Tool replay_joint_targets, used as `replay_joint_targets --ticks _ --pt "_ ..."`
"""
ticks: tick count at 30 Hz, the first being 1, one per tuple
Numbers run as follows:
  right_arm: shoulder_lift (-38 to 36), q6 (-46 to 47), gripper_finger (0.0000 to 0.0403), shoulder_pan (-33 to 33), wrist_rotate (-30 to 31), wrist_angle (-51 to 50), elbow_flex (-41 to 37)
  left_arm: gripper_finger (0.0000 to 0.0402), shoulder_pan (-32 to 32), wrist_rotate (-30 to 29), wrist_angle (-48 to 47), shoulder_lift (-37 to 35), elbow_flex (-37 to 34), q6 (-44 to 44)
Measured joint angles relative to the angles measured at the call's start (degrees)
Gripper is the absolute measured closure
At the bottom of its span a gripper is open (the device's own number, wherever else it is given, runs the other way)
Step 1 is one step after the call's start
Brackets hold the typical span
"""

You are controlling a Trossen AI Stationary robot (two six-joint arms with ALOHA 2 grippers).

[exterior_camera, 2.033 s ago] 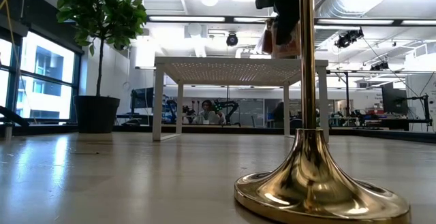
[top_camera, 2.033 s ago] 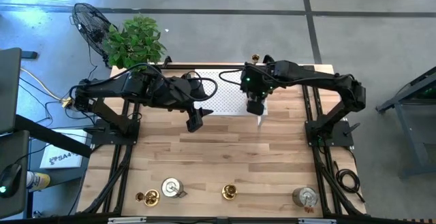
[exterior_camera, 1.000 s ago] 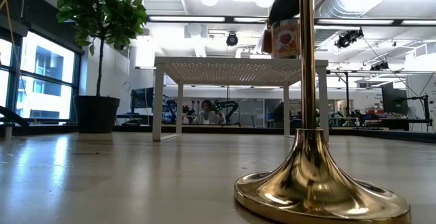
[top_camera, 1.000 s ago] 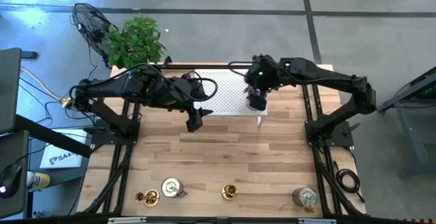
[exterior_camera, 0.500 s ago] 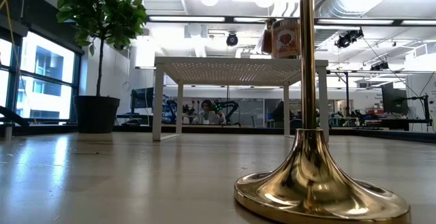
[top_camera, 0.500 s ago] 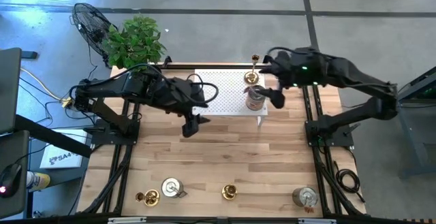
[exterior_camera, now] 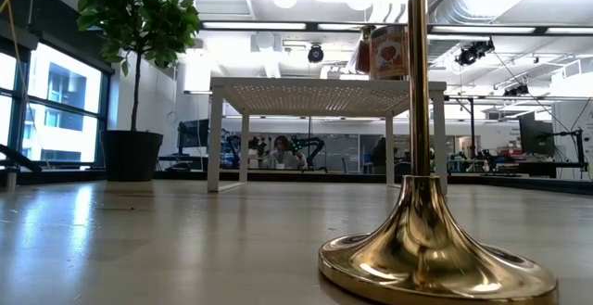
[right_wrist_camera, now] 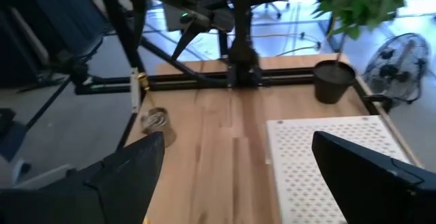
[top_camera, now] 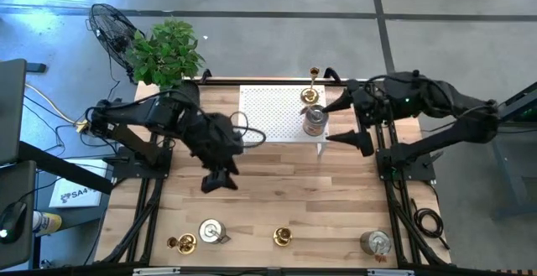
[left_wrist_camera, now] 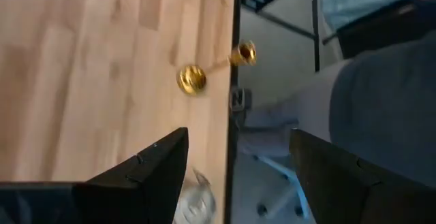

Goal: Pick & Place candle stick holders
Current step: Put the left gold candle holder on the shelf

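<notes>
Now the left gripper [top_camera: 217,179] hangs over the middle of the table [top_camera: 277,184], fingers partly open, holding nothing. A silver holder [top_camera: 314,121] stands on the white shelf [top_camera: 273,112] at the back edge. Just beside it, the right gripper [top_camera: 359,138] is spread wide.

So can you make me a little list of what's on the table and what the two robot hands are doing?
On the white stand: one silver holder and one gold candlestick
Along the table's near edge: gold stick, silver holder, gold stick, silver holder
Left gripper: partly open, empty, over the middle of the wooden table
Right gripper: open, empty, beside the stand's right side
Plant: at the back left corner
</notes>
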Motion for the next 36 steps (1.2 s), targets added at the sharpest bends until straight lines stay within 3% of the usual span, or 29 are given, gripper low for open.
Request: replay_joint_targets --ticks 5,11,15,17,23,32,36 --pt "1.94 1.82 0.0036 3.93 0.05 0.71 0.00 0.0151 -4.75 -1.91 -2.53 0.00 0.00 -6.17" --pt "5.17 1.91 0.0036 8.15 0.13 2.22 -0.02 0.0151 -9.83 -2.09 -10.68 0.00 0.00 -20.01" --pt "7.37 1.90 0.0036 9.81 0.15 4.31 -0.07 0.0151 -13.73 -5.21 -19.69 0.00 0.00 -30.26" --pt "8.37 2.22 0.0036 10.43 0.14 7.34 -0.07 0.0151 -15.27 -7.58 -19.76 -0.12 -0.42 -34.45" --pt "10.47 1.46 0.0036 11.79 -0.03 16.94 -0.07 0.0151 -19.51 -14.78 -19.76 -1.05 -0.86 -38.71" --pt "12.57 4.44 0.0036 11.81 0.44 22.64 -0.07 0.0151 -29.00 -16.86 -19.78 -1.09 -0.98 -40.82" --pt "14.45 7.24 0.0036 12.19 0.45 23.96 -0.07 0.0151 -34.92 -16.32 -19.65 -1.09 -1.31 -35.31"
